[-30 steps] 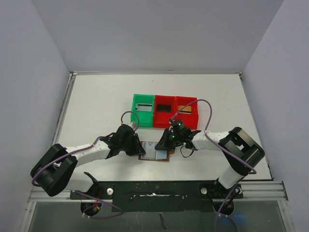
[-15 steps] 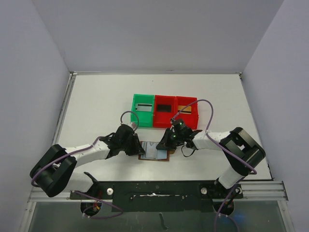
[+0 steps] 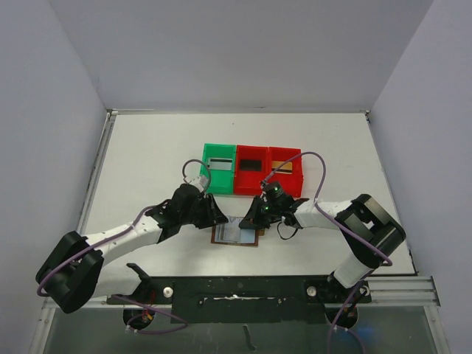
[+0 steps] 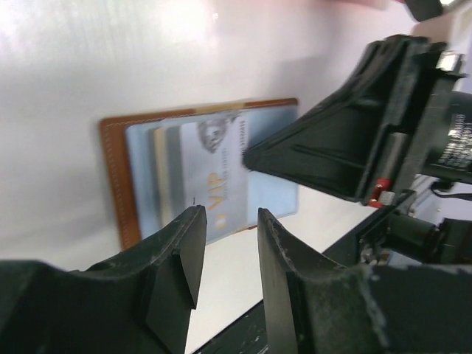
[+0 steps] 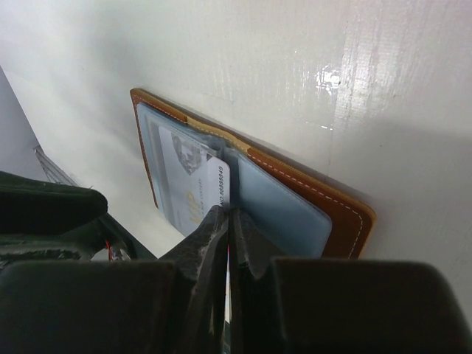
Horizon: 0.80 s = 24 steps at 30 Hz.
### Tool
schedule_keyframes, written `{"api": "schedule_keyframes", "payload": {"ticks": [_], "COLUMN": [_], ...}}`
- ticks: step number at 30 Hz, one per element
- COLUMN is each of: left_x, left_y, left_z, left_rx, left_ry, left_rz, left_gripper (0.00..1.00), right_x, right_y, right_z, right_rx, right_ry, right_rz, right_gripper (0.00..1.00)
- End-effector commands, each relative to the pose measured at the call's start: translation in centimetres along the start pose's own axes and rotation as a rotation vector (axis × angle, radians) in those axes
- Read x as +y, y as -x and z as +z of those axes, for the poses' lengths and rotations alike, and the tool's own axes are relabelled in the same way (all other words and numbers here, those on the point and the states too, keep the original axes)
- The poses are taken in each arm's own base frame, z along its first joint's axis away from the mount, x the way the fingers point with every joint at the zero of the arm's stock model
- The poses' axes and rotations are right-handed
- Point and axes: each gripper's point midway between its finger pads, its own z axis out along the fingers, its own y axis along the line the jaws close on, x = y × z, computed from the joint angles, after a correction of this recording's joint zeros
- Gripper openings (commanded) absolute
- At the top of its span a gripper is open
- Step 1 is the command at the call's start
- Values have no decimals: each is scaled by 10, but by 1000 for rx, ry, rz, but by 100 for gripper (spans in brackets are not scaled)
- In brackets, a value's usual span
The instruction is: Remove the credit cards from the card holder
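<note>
The brown card holder (image 3: 236,234) lies open on the table between my two grippers. In the right wrist view its pale blue pockets (image 5: 280,206) face up, and a pale grey credit card (image 5: 193,184) marked VIP sticks partway out of a pocket. My right gripper (image 5: 228,215) is shut at that card's right edge. From above, the right gripper (image 3: 258,218) is over the middle of the holder. My left gripper (image 3: 213,215) is open and empty, above the holder's left edge. In the left wrist view the left gripper (image 4: 227,221) hovers over the card (image 4: 217,173) and the holder (image 4: 114,173).
A green bin (image 3: 219,177) and two red bins (image 3: 251,180) (image 3: 285,180) stand in a row just behind the holder, each with a flat card-like piece inside. The metal rail (image 3: 236,289) with the arm bases runs along the near edge.
My left gripper has lifted off the holder's left side and moved slightly back and right. The right gripper has stayed at the card's right edge.
</note>
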Motion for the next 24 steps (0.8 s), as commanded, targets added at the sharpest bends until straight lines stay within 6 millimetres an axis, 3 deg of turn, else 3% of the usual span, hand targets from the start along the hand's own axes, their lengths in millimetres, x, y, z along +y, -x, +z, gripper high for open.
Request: {"api": "schedule_keyframes", "payload": {"ticks": [1, 9, 14, 19, 24], "left_x": [-42, 8, 28, 42, 46], "left_y": [19, 3, -7, -15, -19], "left_z": [3, 28, 29, 27, 26], "left_rx": [-40, 42, 63, 76, 79], "left_ry": [-159, 60, 125, 162, 169], "left_rz": [53, 83, 66, 59, 42], "left_gripper": [33, 25, 19, 15, 14], "right_x": [7, -3, 2, 9, 12], "right_y": [6, 5, 8, 11, 7], "right_z": [-1, 4, 1, -2, 2], "right_rx": [-16, -18, -38, -54, -35], "right_ry": [20, -7, 13, 44, 67], "right_rz": [-6, 25, 21, 14, 2], "right_gripper": [0, 1, 15, 36, 38]}}
